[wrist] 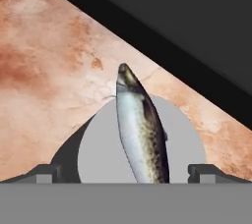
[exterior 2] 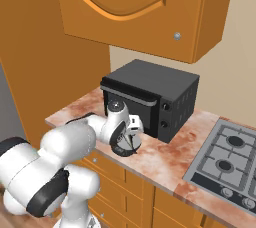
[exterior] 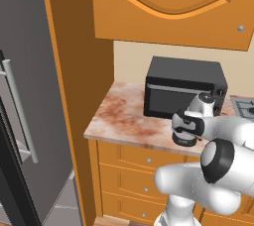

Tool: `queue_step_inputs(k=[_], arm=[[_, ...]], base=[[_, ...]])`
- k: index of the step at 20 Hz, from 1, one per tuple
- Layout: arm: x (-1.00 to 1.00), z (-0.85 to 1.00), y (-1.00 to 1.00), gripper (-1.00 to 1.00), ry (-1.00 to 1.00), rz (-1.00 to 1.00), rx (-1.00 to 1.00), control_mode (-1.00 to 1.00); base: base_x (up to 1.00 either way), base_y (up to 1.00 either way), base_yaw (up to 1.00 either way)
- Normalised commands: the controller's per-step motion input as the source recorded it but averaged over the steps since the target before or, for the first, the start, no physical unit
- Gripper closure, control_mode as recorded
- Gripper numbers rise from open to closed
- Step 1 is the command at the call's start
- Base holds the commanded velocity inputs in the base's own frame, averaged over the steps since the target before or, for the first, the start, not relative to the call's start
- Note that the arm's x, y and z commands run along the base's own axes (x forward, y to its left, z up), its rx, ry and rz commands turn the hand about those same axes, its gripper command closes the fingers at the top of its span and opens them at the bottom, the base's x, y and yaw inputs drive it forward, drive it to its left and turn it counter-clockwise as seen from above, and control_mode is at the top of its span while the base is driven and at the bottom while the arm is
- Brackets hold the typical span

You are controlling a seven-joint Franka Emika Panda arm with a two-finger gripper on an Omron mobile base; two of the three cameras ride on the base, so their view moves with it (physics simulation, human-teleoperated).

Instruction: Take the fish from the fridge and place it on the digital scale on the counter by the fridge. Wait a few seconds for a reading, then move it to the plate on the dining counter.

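The fish [wrist: 140, 129], dark-speckled with a pale belly, lies along the light grey top of the digital scale [wrist: 98, 149] in the hand view. My gripper [wrist: 127, 173] hangs straight over it, open, its two fingertips [wrist: 47, 173] wide apart on either side and clear of the fish. From the base views the gripper [exterior: 186, 132] [exterior 2: 127, 138] points down at the dark round scale [exterior: 184, 141] [exterior 2: 126, 150] on the marbled counter [exterior: 121, 116], just in front of the microwave. The dark grey fridge [exterior: 30, 96] stands at the left.
A black microwave [exterior: 184, 91] [exterior 2: 150, 97] stands close behind the scale. An orange wall cabinet [exterior: 173, 7] hangs above. A gas hob [exterior 2: 225, 164] lies to the right on the counter. Orange drawers [exterior: 134, 170] sit below the counter's edge.
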Motion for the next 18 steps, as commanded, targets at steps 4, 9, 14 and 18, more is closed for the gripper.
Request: queue_step_inputs(k=[4,9,14,18], arm=[[0.39,-0.20,-0.06,-1.00,0.00,0.00,0.00,-1.00],[0.37,-0.25,-0.14,-1.00,0.00,0.00,0.00,-1.00],[0.05,-0.24,-0.07,-1.00,0.00,0.00,0.00,-1.00],[0.00,-0.22,0.00,1.00,0.00,0.00,0.00,-1.00]], base=[[0.00,0.00,0.00],[0.00,0.00,0.00],[0.00,0.00,0.00],[0.00,0.00,0.00]])
